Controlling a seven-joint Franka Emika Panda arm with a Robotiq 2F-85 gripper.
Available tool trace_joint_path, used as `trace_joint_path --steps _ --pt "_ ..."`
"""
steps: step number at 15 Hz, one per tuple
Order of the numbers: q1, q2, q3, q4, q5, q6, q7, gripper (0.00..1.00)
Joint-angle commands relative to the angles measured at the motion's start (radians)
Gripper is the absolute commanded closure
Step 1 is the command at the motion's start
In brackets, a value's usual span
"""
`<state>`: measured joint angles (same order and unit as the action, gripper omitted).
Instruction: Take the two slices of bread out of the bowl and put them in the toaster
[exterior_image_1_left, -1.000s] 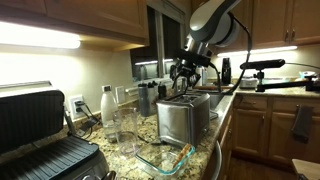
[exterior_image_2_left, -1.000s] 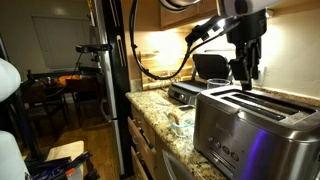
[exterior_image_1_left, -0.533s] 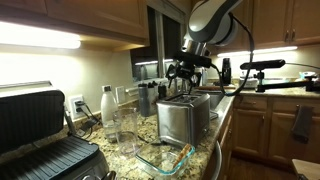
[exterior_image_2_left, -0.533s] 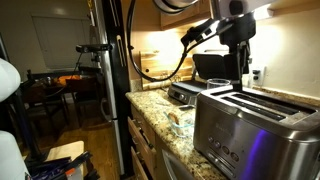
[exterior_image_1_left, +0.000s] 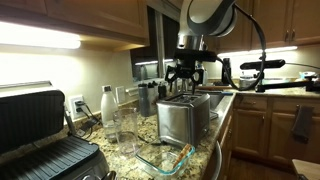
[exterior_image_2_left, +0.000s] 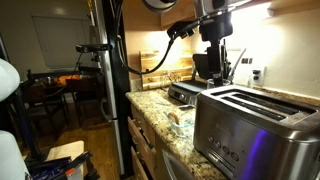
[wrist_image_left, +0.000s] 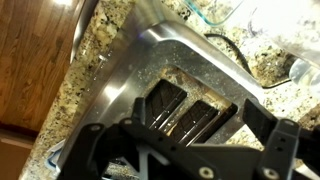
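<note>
Steel toaster (exterior_image_1_left: 183, 120) sits below the open, empty claw (exterior_image_1_left: 184, 85); it is already high enough to clear the slots without snagging.

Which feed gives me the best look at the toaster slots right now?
The wrist view: it looks straight down into both toaster slots. In the first exterior view the toaster shows mainly its steel sides; the second shows the slots too, but only at a slant.
</note>
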<state>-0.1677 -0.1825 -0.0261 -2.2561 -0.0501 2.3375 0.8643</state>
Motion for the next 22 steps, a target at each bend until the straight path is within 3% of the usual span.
trace_joint_path --steps 1,11,22 --pt "0.017 -0.044 0.023 0.003 -0.031 -0.107 0.042 0.0" --pt "0.054 -0.045 0.054 -0.017 -0.004 -0.176 0.084 0.0" --pt "0.152 0.026 0.133 -0.053 0.088 -0.099 0.368 0.0"
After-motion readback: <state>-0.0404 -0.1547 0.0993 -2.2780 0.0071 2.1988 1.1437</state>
